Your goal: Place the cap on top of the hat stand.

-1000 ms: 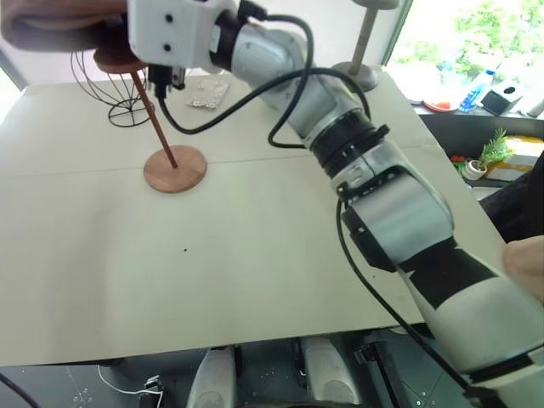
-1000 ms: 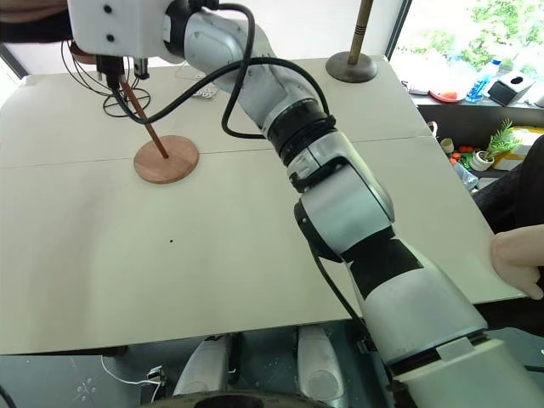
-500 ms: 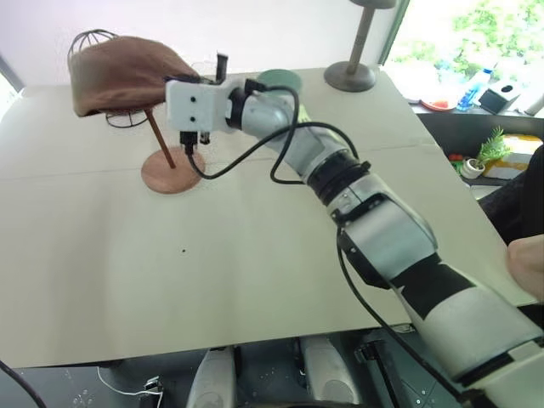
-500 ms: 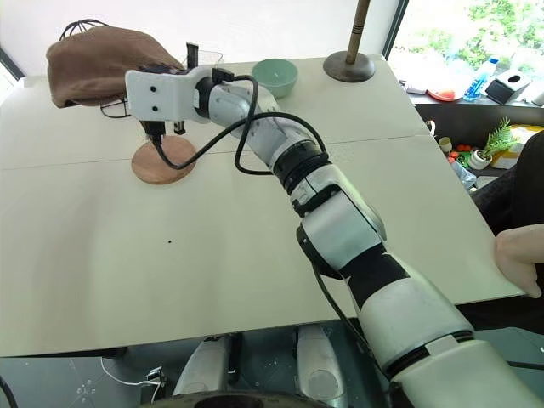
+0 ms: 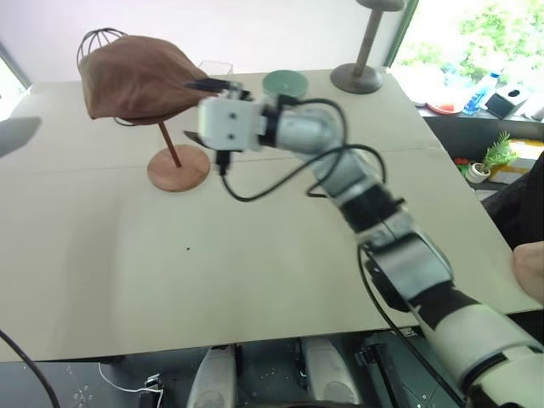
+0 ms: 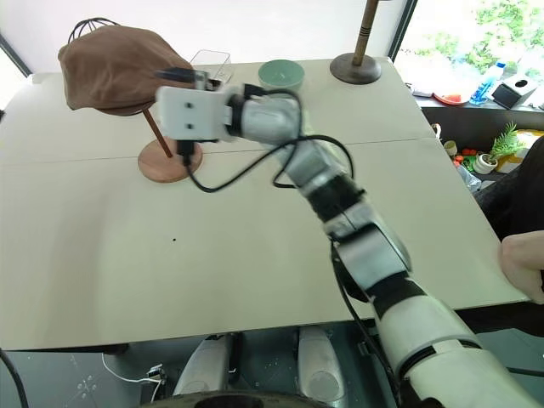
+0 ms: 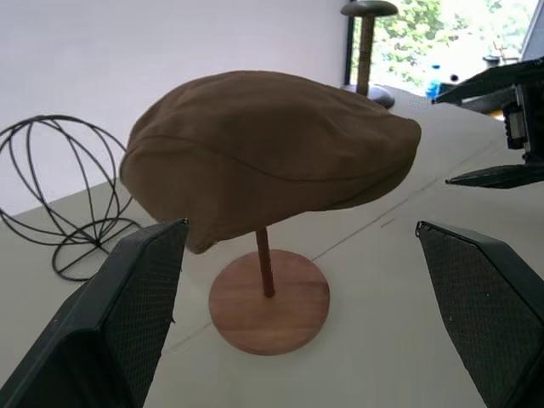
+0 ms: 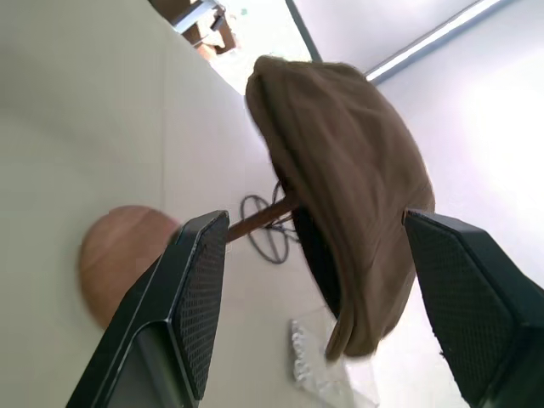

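1. Cap (image 5: pixel 136 76) sits draped over the top of the hat stand (image 5: pixel 178 167); I find the stand's rod slanting up from its round base on the surface (image 5: pixel 255 280) at about 10 o'clock in the head views, with the cap's dome covering the top disc.
2. Right claw (image 5: pixel 197 109) hovers just beside the cap's edge at its 3 o'clock, fingers spread, gripping nothing; the right wrist view shows no clear gap yet between them and the cap.
3. Left claw (image 7: pixel 297 323) stands wide and empty, facing the stand.
4. Step in hand, in my judgement: release done, placement effectively complete.
5. Next move calls for drawing my right arm clear without brushing the cap's overhanging edge or tipping the thin rod.
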Available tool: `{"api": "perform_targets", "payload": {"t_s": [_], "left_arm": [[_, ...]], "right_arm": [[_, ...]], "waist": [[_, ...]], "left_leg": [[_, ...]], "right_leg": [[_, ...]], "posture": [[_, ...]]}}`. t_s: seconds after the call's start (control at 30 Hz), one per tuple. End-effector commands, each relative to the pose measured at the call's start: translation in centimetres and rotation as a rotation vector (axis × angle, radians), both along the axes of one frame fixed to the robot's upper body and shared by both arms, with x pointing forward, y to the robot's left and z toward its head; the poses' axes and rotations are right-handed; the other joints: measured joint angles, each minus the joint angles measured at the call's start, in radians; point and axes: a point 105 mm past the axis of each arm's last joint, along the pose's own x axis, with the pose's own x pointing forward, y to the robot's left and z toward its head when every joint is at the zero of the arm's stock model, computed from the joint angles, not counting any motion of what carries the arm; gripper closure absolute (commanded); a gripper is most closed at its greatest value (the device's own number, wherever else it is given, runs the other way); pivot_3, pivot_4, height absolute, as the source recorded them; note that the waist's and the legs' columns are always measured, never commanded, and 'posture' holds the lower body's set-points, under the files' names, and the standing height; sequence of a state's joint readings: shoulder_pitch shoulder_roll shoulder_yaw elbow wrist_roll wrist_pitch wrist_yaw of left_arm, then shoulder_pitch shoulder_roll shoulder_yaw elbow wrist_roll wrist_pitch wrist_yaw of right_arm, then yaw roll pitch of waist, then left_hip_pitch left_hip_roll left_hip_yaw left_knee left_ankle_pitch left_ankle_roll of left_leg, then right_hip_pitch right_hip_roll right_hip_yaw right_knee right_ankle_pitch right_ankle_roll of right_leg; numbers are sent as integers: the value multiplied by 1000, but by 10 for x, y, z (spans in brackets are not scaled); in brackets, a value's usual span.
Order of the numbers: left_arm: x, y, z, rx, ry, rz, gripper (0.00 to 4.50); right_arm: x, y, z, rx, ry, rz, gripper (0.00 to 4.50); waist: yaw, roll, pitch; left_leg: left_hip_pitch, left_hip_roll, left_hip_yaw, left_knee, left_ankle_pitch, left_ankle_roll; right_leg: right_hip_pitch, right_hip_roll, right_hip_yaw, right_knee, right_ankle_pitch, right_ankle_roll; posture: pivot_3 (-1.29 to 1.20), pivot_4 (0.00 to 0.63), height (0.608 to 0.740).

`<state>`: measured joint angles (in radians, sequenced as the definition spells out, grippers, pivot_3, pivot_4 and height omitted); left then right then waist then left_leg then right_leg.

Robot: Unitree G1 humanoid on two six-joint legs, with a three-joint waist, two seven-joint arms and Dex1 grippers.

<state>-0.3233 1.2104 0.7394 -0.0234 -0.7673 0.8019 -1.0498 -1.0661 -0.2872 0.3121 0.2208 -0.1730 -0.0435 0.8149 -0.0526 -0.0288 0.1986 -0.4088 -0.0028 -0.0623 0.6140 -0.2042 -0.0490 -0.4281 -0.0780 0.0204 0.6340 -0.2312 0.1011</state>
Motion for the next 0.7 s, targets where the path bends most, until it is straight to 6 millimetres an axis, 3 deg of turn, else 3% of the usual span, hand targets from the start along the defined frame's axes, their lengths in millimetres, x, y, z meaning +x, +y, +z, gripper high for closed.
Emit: {"api": "perform_targets", "payload": {"t_s": [0.03, 0.1, 0.2, 0.3, 0.47, 0.7], "left_arm": [[0, -26, 15, 153, -50, -79, 0], [4, -43, 14, 242, -59, -121, 0], [14, -70, 13, 389, -96, -160, 0], [24, -85, 11, 526, -141, -163, 0], [45, -103, 5, 716, -230, -102, 0], [65, -122, -12, 900, -340, 3, 0]], "right_arm": [[-23, -38, 29, 73, 140, 14, 629], [-29, -65, 39, 116, 335, -14, 35], [-50, -97, 50, 91, 636, 3, 35], [-74, -117, 61, 77, 842, 55, 35], [-84, -128, 84, 187, 1021, 90, 35], [-89, -142, 111, 270, 1026, 133, 35]], "waist": [[7, 1, 1], [9, 1, 1], [10, 2, 1], [8, 3, 2], [2, 3, 2], [10, 3, 2]], "left_leg": [[0, 0, 0, 0, 0, 0], [0, 0, 1, 0, 0, 0], [1, 0, 1, 0, 0, 0], [1, 0, 2, 0, 0, 0], [1, 1, 3, 0, -1, 2], [-1, 0, 3, 1, -1, 2]], "right_leg": [[0, 0, 0, 0, 0, 0], [0, 0, 0, 0, 0, 0], [0, 0, 0, 0, 0, 0], [0, 0, 0, -1, -1, -1], [-1, 1, 2, -1, -2, -3], [-1, 0, 2, -2, 0, 0]], "posture": [[0, 150, 740], [0, 150, 740], [0, 150, 740], [0, 150, 740], [0, 150, 740], [0, 150, 740]]}}
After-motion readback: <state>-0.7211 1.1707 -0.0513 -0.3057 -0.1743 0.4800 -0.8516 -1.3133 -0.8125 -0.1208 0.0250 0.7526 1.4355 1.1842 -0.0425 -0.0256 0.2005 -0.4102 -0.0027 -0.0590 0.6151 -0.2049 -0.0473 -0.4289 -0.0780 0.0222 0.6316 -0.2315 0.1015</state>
